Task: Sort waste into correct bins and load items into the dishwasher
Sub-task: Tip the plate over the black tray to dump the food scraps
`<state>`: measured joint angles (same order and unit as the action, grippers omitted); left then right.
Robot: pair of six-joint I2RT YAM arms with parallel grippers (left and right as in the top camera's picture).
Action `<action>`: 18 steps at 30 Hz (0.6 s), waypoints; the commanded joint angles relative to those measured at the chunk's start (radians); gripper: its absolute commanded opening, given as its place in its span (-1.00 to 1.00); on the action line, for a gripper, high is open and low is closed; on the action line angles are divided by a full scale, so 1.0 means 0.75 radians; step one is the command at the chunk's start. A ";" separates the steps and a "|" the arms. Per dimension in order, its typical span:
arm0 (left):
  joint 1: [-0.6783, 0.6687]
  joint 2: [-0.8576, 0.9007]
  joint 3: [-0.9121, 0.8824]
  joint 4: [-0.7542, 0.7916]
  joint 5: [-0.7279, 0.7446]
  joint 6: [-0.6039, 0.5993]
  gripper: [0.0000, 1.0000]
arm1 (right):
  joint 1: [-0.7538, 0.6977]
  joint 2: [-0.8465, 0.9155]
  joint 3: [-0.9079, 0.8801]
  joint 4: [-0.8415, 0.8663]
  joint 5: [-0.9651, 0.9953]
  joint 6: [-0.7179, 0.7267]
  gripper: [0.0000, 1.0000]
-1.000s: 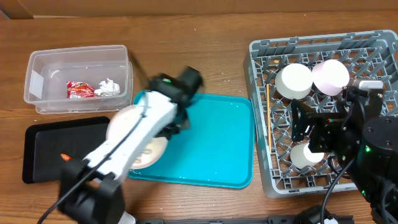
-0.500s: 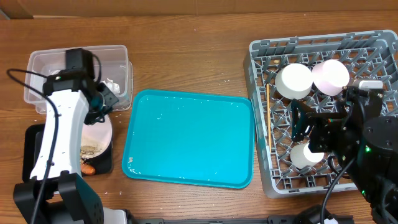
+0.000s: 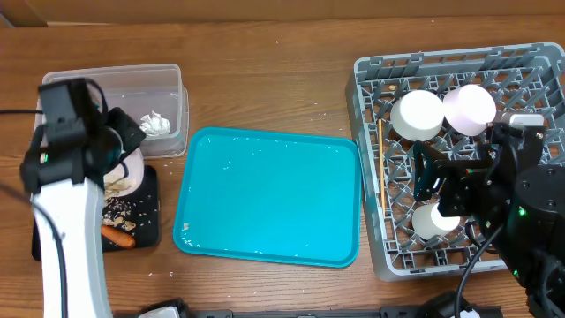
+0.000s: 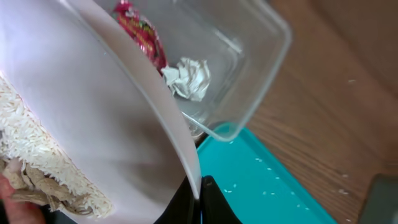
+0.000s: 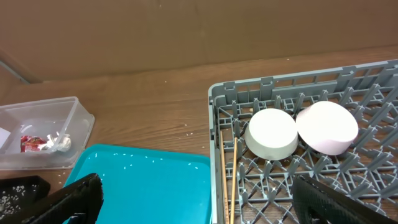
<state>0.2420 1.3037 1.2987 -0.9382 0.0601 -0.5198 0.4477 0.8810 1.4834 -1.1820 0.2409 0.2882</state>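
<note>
Left gripper (image 4: 198, 198) pinches shut on rim of plate (image 4: 106, 118), tilted above black tray (image 3: 150, 212); plate judged rigid, smooth, breakable, probably slippery; thin rim offers best hold; rice (image 4: 37, 155) clings inside.

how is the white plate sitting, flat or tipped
Tipped. The left pincer grips the plate by its rim and holds it slanted over the black tray, rice bunched along one side.

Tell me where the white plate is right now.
Overhead, far left: the plate hangs tilted over the black tray, gripped at its rim by the left tool, beside the clear tub.
</note>
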 commanded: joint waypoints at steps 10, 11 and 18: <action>0.207 -0.228 -0.425 0.263 0.179 0.098 -0.92 | 0.007 -0.003 0.014 0.006 0.005 0.010 1.00; 0.233 -0.230 -0.438 0.282 0.227 0.121 -0.92 | 0.007 -0.003 0.014 0.006 0.005 0.010 1.00; 0.354 -0.236 -0.444 0.299 0.466 0.233 -0.92 | 0.007 -0.003 0.014 0.006 0.005 0.010 1.00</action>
<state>0.4850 1.1580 0.9672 -0.7181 0.2871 -0.4107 0.4477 0.8810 1.4834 -1.1816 0.2405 0.2882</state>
